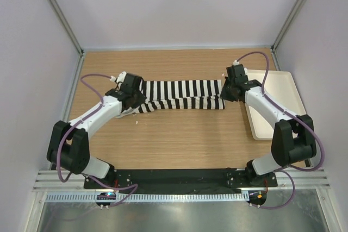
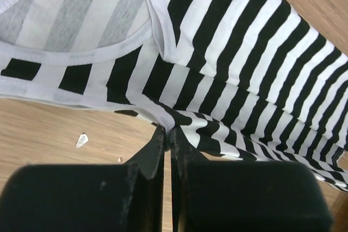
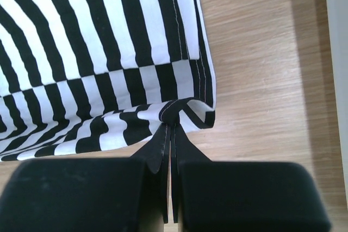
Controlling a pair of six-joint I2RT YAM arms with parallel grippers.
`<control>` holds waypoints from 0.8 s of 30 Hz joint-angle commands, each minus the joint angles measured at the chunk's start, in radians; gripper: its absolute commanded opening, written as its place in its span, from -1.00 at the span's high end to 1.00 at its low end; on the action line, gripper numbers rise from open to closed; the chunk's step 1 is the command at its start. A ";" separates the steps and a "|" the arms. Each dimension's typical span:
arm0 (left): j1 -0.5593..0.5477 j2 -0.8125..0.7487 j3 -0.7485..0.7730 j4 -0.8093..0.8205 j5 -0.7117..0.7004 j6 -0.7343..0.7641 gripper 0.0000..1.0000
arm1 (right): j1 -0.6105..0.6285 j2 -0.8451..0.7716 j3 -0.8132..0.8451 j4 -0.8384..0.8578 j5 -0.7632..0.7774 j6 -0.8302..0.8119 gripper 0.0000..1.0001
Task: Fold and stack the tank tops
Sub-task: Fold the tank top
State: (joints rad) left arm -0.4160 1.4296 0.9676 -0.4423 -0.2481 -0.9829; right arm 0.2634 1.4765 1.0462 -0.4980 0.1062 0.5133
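Observation:
One black-and-white striped tank top (image 1: 182,95) lies stretched across the wooden table between my two arms, its near long edge lifted and folded over. My left gripper (image 1: 129,103) is shut on the near edge at the neck and armhole end (image 2: 166,120), white trim showing above it. My right gripper (image 1: 225,95) is shut on the near hem corner (image 3: 179,113) at the other end. Both hold the cloth just above the table.
A plain white rectangular tray (image 1: 274,101) lies at the right of the table, under my right arm. A small white scrap (image 2: 81,140) lies on the wood near my left gripper. Grey walls close in the table.

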 commanded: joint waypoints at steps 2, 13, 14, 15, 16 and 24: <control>0.037 0.074 0.077 0.014 0.027 0.070 0.99 | -0.026 0.045 0.074 0.015 -0.008 -0.022 0.97; 0.072 0.202 0.184 0.017 0.040 0.115 0.99 | -0.046 0.169 0.187 0.015 0.010 -0.025 0.97; 0.071 0.212 0.194 0.013 0.041 0.116 0.99 | -0.046 0.182 0.192 0.015 0.013 -0.025 0.98; 0.072 0.222 0.213 0.011 0.043 0.119 0.99 | -0.047 0.189 0.204 0.013 0.018 -0.025 0.98; 0.072 0.239 0.224 0.007 0.043 0.124 0.99 | -0.047 0.197 0.209 0.015 0.024 -0.024 0.98; 0.072 0.336 0.333 -0.032 0.036 0.158 1.00 | -0.058 0.271 0.281 0.004 0.039 -0.018 0.97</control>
State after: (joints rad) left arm -0.3511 1.7386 1.2423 -0.4503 -0.1978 -0.8585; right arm 0.2142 1.7367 1.2655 -0.4984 0.1112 0.5018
